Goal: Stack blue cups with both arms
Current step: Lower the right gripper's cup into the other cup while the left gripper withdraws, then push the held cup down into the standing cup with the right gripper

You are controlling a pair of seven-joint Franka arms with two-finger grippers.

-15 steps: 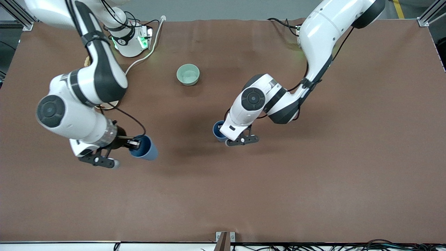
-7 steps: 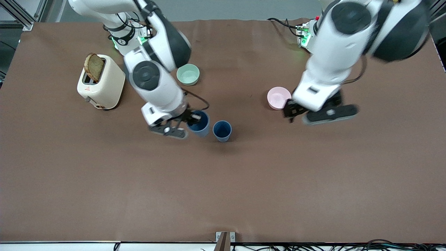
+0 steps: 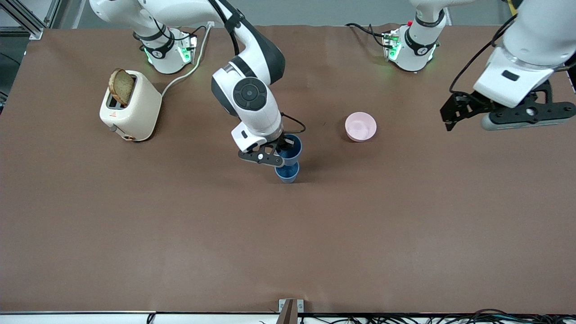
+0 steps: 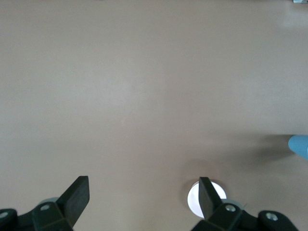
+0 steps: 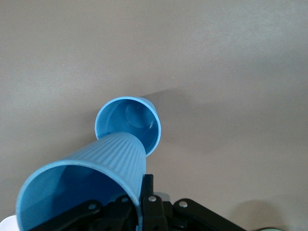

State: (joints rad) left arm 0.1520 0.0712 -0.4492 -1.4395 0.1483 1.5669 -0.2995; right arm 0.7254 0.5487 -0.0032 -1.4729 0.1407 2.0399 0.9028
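Note:
One blue cup (image 3: 286, 173) stands upright on the brown table near the middle. My right gripper (image 3: 285, 145) is shut on the rim wall of the second blue cup (image 3: 292, 151) and holds it tilted just above the standing one. In the right wrist view the held cup (image 5: 82, 187) fills the foreground with its base pointing into the open mouth of the standing cup (image 5: 127, 122); my right gripper (image 5: 140, 192) pinches its rim. My left gripper (image 3: 450, 118) is open and empty, raised over the left arm's end of the table; the left wrist view (image 4: 143, 185) shows its fingers wide apart.
A pale pink bowl (image 3: 360, 126) sits beside the cups toward the left arm's end. A cream toaster (image 3: 132, 108) with a slice of toast stands at the right arm's end, its cable running to the right arm's base. The right arm hides the green bowl.
My right gripper has carried its blue cup from beside the standing cup to just over it. My left arm has swung away toward its end of the table.

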